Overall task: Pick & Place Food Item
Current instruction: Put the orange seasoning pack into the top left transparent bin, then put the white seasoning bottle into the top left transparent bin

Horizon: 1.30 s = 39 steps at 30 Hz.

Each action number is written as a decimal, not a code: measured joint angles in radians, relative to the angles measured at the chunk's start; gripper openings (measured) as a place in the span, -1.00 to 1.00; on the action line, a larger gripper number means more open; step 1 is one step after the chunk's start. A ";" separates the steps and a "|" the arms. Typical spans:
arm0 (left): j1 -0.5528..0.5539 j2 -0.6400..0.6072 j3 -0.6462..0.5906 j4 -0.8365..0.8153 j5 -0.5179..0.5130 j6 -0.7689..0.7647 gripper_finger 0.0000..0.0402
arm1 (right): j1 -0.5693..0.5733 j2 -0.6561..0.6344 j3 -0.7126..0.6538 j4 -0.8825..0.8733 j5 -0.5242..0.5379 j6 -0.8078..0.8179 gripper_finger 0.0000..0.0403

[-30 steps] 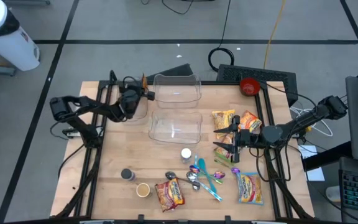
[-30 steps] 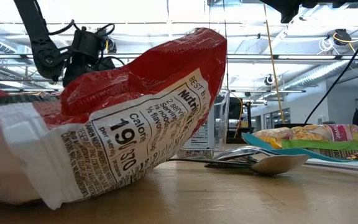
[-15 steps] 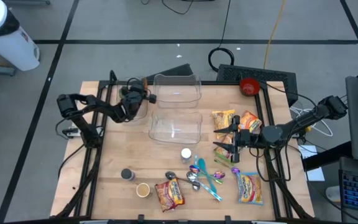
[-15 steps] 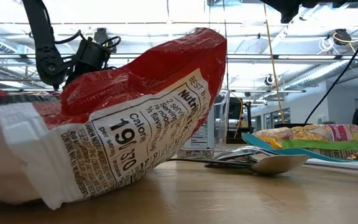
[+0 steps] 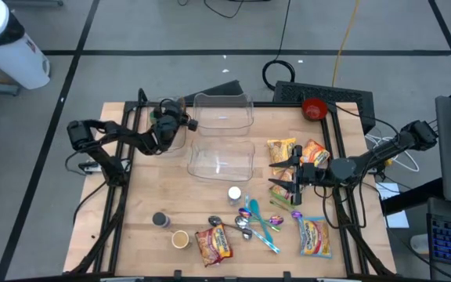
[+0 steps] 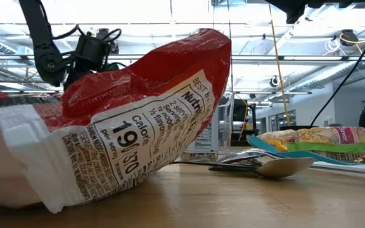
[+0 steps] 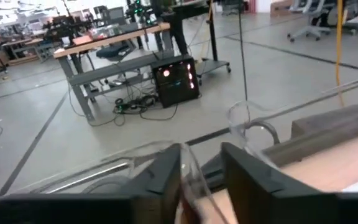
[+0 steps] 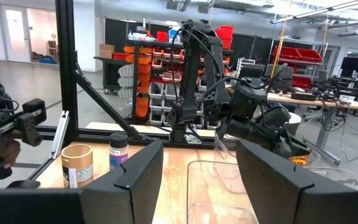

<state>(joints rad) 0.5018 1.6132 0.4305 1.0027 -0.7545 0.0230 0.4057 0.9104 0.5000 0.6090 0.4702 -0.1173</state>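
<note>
Our right gripper (image 5: 283,172), jaws apart and empty, is nearest; noodle packs (image 5: 294,153) lie at its 12 o'clock, just beside.

Left gripper (image 5: 185,119), over the container left of the far one: jaws opening.

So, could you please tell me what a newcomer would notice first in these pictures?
Two clear plastic tubs sit mid-table, the left gripper over a third, left of the far one. Yellow-and-red snack packets lie right of them under the right gripper; a crumpled red packet lies at the near edge.
</note>
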 joint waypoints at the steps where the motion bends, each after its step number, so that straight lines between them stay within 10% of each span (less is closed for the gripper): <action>1: -0.002 -0.009 0.000 -0.012 -0.008 -0.003 -0.28 | 0.000 0.000 0.000 0.000 0.000 0.000 -0.03; 11: -0.125 -0.254 0.000 -0.165 0.044 -0.031 0.24 | 0.002 0.000 0.000 -0.001 -0.001 0.001 -0.03; 26: -0.433 -0.749 -0.028 -0.663 0.300 -0.186 0.20 | 0.002 0.020 0.001 -0.101 -0.003 0.002 -0.03; 39: -0.593 -1.001 -0.187 -0.457 0.310 -0.162 0.16 | -0.042 0.276 0.001 -0.063 -0.004 0.072 0.01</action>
<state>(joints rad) -0.0908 0.6121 0.2436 0.5454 -0.4442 -0.1387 0.3634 1.1868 0.5014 0.5458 0.4658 -0.0458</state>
